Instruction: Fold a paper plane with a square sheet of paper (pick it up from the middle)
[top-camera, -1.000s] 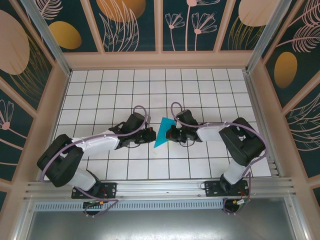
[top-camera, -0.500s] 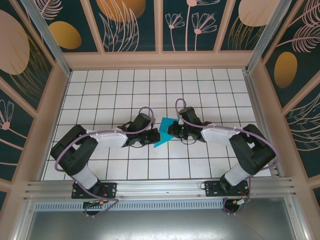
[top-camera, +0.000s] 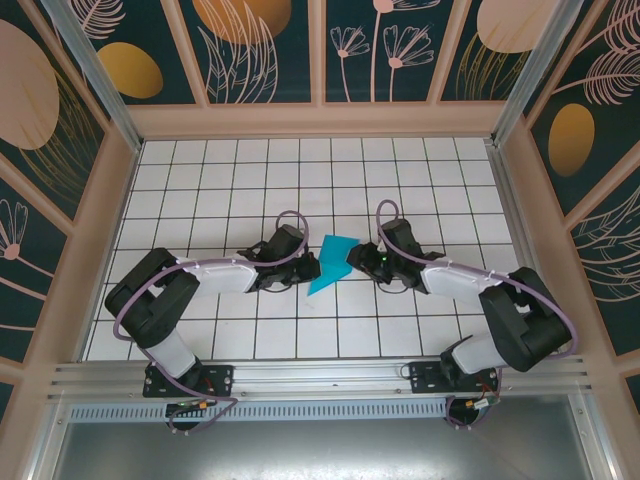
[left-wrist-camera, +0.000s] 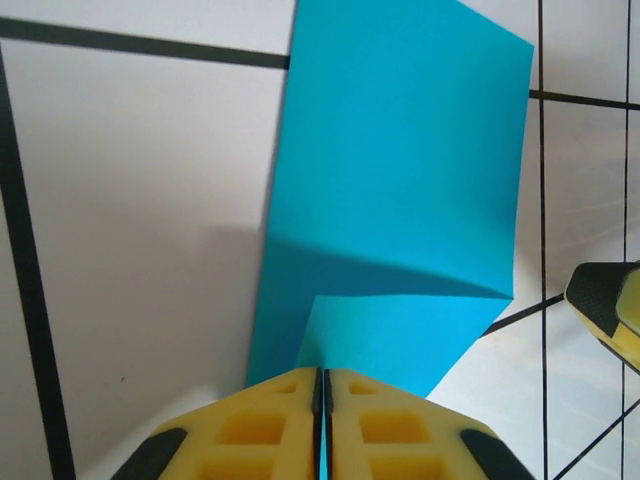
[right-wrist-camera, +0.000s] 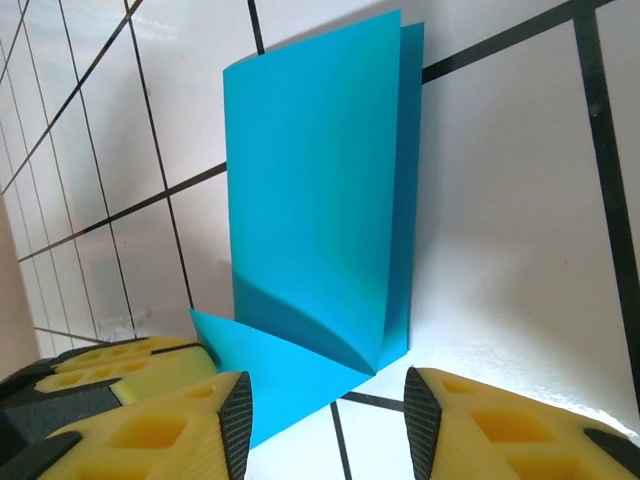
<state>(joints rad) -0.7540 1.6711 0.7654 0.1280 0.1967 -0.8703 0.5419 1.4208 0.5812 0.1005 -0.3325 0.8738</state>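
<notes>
The folded paper (top-camera: 330, 263) looks light and floppy; my left tool (left-wrist-camera: 321, 380) is nearly shut at its corner; my right tool (right-wrist-camera: 325, 405) stands spread; I'd grip along the crease.

the left arm (top-camera: 215, 272) and right arm (top-camera: 455, 280) wear white shells between black joints, with a lilac cable (top-camera: 290, 213) looping along each. the left gripper (left-wrist-camera: 322, 376) and right gripper (right-wrist-camera: 325, 400) carry yellow pocketed fingers (left-wrist-camera: 265, 430) edged in black.
</notes>
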